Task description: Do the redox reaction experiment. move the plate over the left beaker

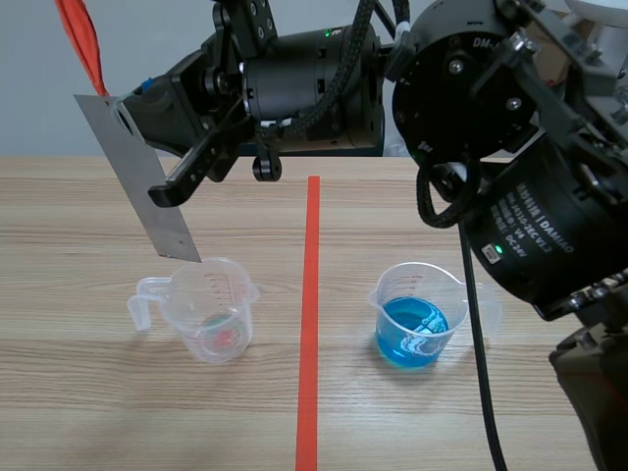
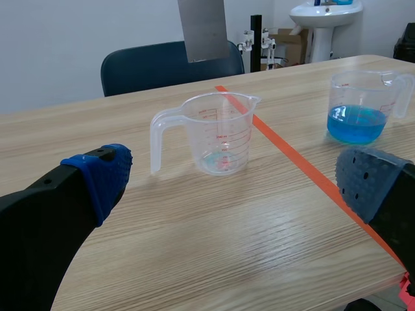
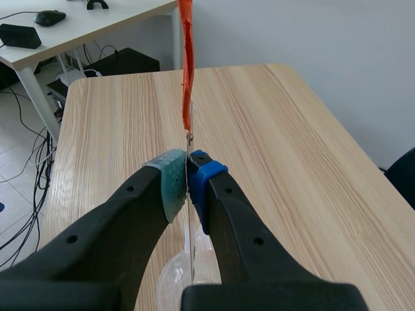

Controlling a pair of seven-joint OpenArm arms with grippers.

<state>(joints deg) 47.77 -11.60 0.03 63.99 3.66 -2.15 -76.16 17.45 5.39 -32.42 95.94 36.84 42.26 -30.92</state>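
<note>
Right fingers (image 3: 170, 184) clamp the tilted plate (image 1: 140, 169) just above the left beaker (image 1: 214, 312); left fingers (image 2: 97, 181) apart. Next, probably centre it.

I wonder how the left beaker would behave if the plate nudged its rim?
The left beaker looks like thin clear plastic holding only a trace of liquid, so it is probably light and easily slid or tipped. Its handle juts sideways, so it might swivel.
</note>
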